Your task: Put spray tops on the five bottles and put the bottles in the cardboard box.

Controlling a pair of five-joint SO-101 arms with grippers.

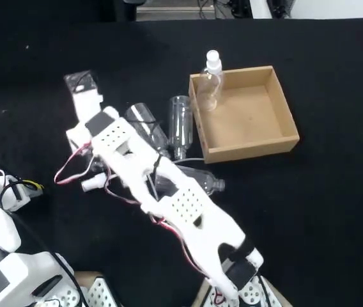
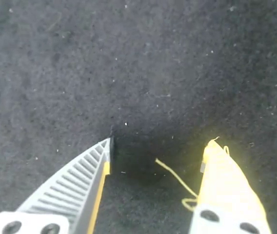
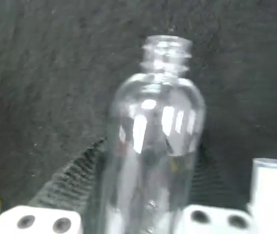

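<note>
Across fuzzy black counter [image 1: 335, 211]: clenching right claw [image 3: 150, 146] around one clear, round-shouldered plastic bottle [image 3: 153, 126]; holding ribbed left claw [image 2: 160, 141] released; showing one spray-topped bottle [image 1: 212, 83] upright inside square cardboard box [image 1: 248, 150].

The worktop [image 1: 335, 211] is lying under a black, felt-like covering that is showing pale lint specks [image 2: 126, 124] up close. Dark cables [image 1: 216, 7] are trailing across the pale floor [image 1: 169, 14] beyond its far edge.
</note>
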